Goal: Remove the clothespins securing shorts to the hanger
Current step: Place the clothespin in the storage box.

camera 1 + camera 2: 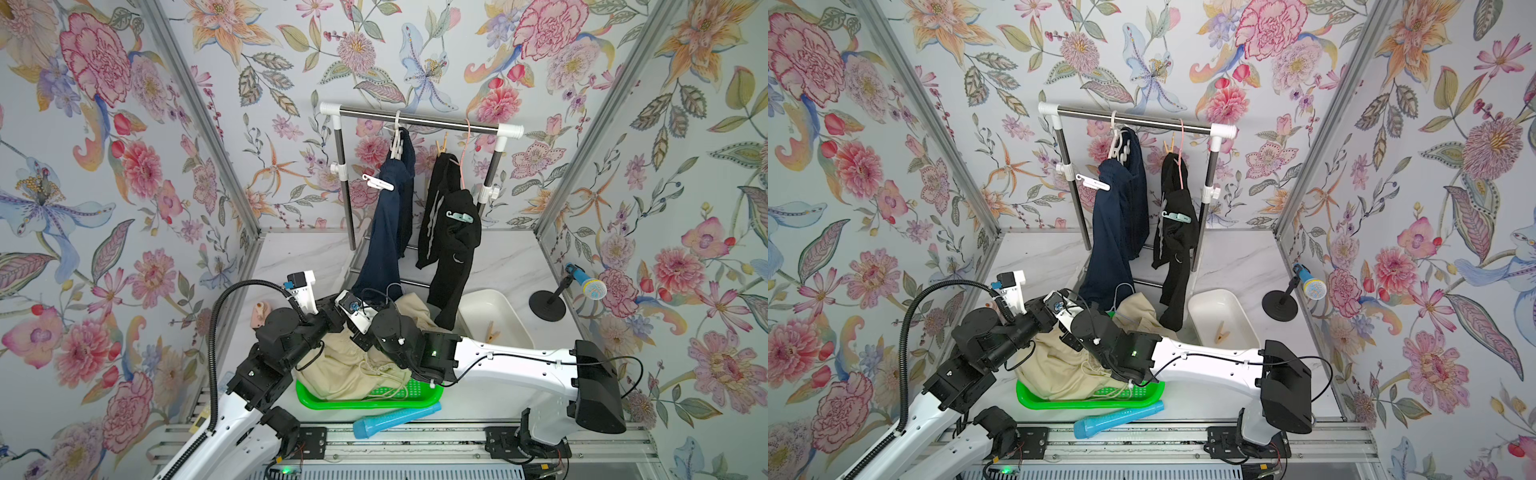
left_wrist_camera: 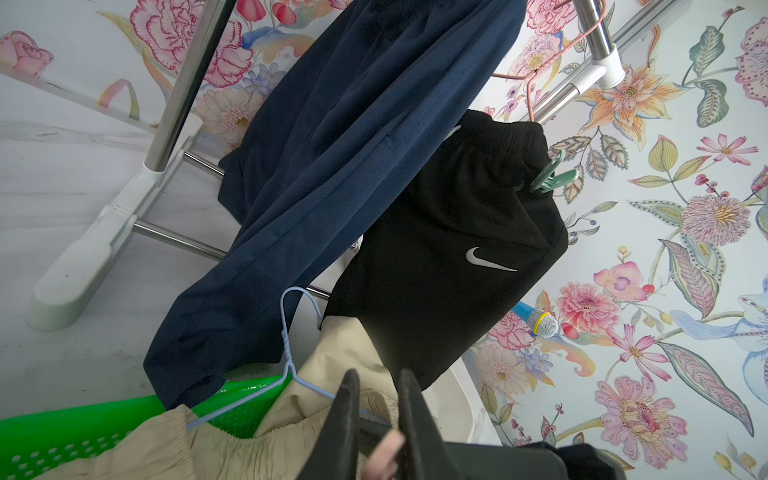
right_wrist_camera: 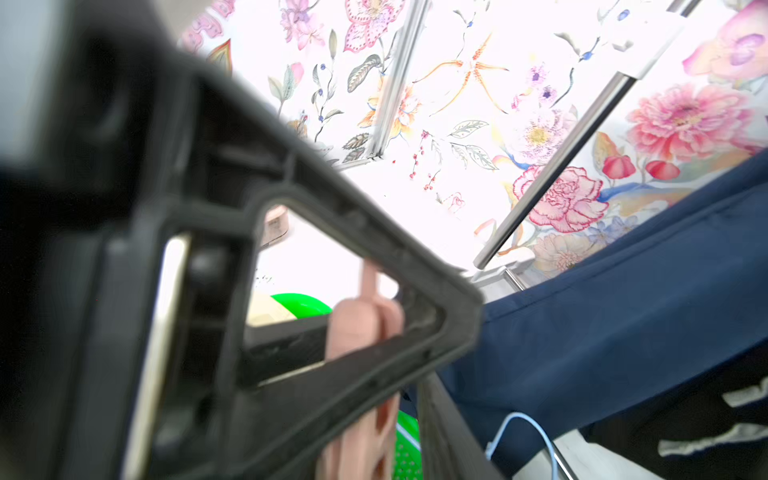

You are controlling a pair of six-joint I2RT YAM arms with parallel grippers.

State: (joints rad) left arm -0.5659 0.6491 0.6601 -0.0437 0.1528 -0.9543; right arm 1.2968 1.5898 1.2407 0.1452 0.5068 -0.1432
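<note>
My left gripper: jaws nearly together, seemingly clamped on the pink clothespin above the cream shorts, over the green basket. My right gripper flanks the pink clothespin; the blurred view hides whether it grips. I should pinch the peg's tails squarely, keep the hanger steady and draw straight off.

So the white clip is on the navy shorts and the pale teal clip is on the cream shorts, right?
Not quite. The pale teal clip is clipped to the black shorts, not the cream ones; the left wrist view shows it at their waistband. The rest holds: in a top view the white clip is on the navy shorts.
</note>
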